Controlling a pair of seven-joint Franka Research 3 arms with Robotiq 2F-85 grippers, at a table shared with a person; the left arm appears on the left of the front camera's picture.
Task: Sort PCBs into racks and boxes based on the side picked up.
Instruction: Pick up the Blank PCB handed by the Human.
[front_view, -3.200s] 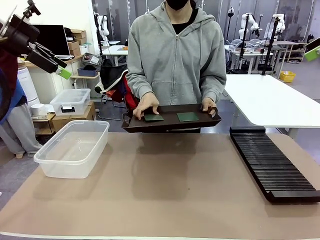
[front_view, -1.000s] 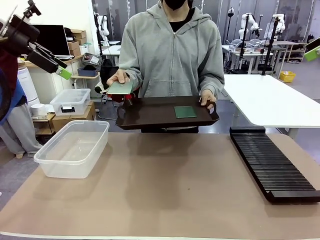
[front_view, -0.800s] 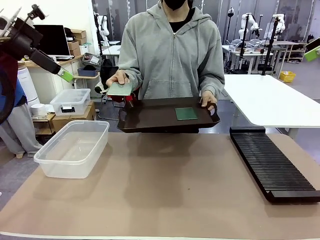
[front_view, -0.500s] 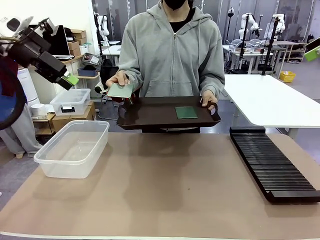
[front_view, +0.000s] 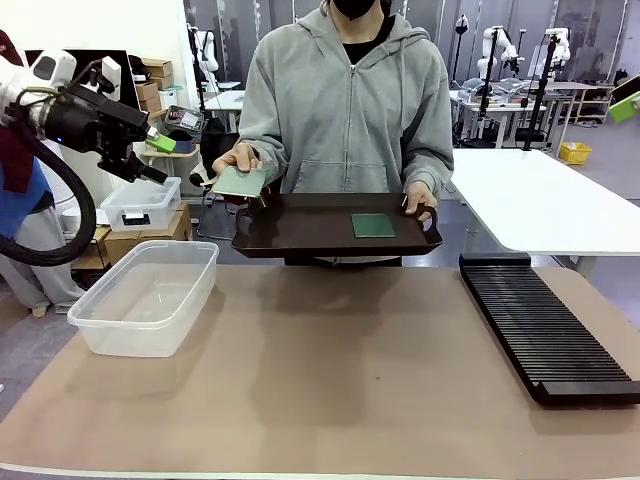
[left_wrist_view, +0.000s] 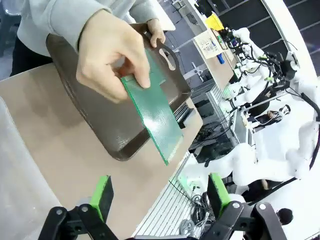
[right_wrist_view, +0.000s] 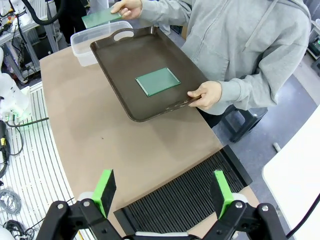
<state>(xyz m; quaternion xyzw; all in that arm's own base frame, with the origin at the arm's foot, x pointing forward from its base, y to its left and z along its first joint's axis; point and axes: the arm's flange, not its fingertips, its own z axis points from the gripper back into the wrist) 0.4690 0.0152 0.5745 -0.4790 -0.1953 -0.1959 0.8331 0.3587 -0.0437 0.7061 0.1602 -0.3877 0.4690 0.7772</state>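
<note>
A brown-topped table (front_view: 340, 400) fills the lower half of the front view. Behind it, at twelve o'clock, stands a person in a grey hoodie (front_view: 345, 110), head cut off by the top edge.

The person holds a dark brown tray (front_view: 300, 228) level above the table's far edge. One hand (front_view: 418, 200) grips its end toward three o'clock. The long black slotted rack (front_view: 545, 330) lies at three o'clock on the table, and the picture's right edge clips its near corner. In the right wrist view its near end is visible between the gripper fingers.

The clear lidless tub (front_view: 130, 340) sits at nine o'clock, nothing in it. In the left wrist view it is only a blurred clear wall, cut off at the left edge.

The left gripper (front_view: 153, 158) hangs in the air at ten o'clock, above and behind the tub, its arm cut off by the left edge. Its jaws stand wide with nothing between them. The right gripper (right_wrist_view: 162, 192) looks down on the rack, jaws equally wide and bare. A smaller clear box with a white lid (front_view: 140, 205) stands off the table behind the tub.

The other hand (front_view: 238, 157) holds one PCB (front_view: 240, 182) up beyond the tray's nine o'clock end, apart from the left gripper. In the left wrist view the fingers cover that board's upper part. The second PCB (front_view: 373, 225) lies flat on the tray, toward three o'clock.
</note>
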